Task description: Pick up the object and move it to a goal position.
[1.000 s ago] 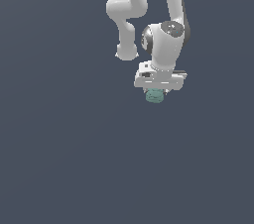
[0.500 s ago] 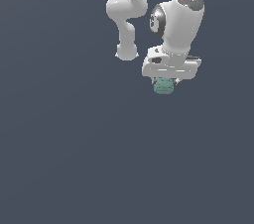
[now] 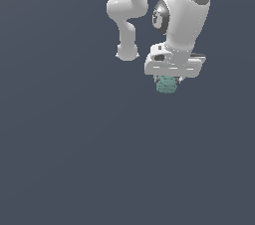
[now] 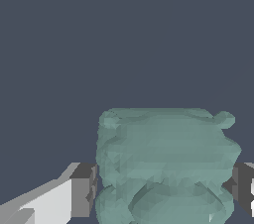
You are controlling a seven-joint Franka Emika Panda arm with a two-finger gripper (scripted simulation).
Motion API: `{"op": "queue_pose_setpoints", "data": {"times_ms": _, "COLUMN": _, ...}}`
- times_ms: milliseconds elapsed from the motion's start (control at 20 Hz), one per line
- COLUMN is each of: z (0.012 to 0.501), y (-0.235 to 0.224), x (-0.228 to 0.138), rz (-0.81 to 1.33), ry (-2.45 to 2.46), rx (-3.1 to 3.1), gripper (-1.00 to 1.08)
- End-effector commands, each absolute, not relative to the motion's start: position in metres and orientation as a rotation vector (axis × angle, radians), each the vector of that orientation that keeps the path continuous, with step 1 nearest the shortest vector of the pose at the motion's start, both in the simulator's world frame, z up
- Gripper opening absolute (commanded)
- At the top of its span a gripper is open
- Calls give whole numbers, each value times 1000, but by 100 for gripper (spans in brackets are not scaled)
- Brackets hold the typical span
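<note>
Teal and ribbed, the object sits pinched between the tool's dark pads, squeezed from both sides so it stays put for carrying.

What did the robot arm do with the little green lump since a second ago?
The gripper carried the lump toward the exterior view's right, rising clearly as well. The arm's wrist swung over with it. The hold did not change: in the wrist view the fingers press the lump from both sides. The grey background looks the same.
</note>
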State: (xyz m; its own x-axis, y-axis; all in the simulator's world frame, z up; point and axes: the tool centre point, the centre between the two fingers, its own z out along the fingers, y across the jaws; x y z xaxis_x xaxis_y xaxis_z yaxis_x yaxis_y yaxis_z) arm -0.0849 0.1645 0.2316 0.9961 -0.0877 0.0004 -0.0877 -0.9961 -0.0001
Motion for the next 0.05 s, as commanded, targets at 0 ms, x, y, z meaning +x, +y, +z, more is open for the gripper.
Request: {"op": "queue_pose_setpoints", "data": {"times_ms": 0, "z": 230, "y": 164, "x": -85, "rz": 0, "ry": 138, "rx": -3139, "gripper": -100}}
